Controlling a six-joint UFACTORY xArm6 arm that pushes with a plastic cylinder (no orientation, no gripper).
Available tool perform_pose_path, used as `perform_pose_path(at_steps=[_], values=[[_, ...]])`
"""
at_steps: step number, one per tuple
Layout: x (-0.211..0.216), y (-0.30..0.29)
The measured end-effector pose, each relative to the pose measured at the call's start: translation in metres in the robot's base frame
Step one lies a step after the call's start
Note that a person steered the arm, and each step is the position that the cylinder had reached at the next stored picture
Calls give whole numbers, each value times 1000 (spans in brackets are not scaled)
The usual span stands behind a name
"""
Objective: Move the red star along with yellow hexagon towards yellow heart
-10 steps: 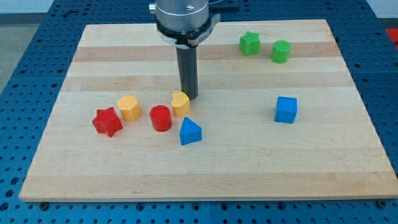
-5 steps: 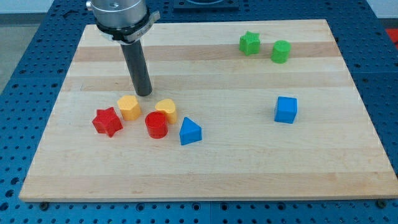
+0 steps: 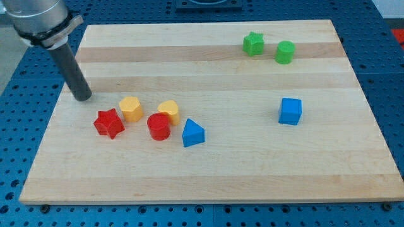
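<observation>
The red star lies at the left of the wooden board. The yellow hexagon sits just up and right of it, close beside it. The yellow heart lies further right, touching the red cylinder below it. My tip rests on the board up and left of the red star, a short gap away from it and from the hexagon.
A blue triangular block lies right of the red cylinder. A blue cube sits at the right. A green star and a green cylinder sit at the view's top right.
My tip swept left from beside the yellow heart to the board's left edge area. The heart and the red cylinder shifted a little left and down early on, then stayed still.
</observation>
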State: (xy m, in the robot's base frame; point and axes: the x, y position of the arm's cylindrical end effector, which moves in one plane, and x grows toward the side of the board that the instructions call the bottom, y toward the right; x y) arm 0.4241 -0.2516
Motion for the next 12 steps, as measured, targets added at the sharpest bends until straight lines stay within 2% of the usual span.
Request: perform_pose_path(at_steps=[1,3,4,5,6,7,8,9,12], values=[[23,-4],[37,-6],[122,-15],[127,-15],[127,-15],[111,15],[78,84],[67,57],[51,52]])
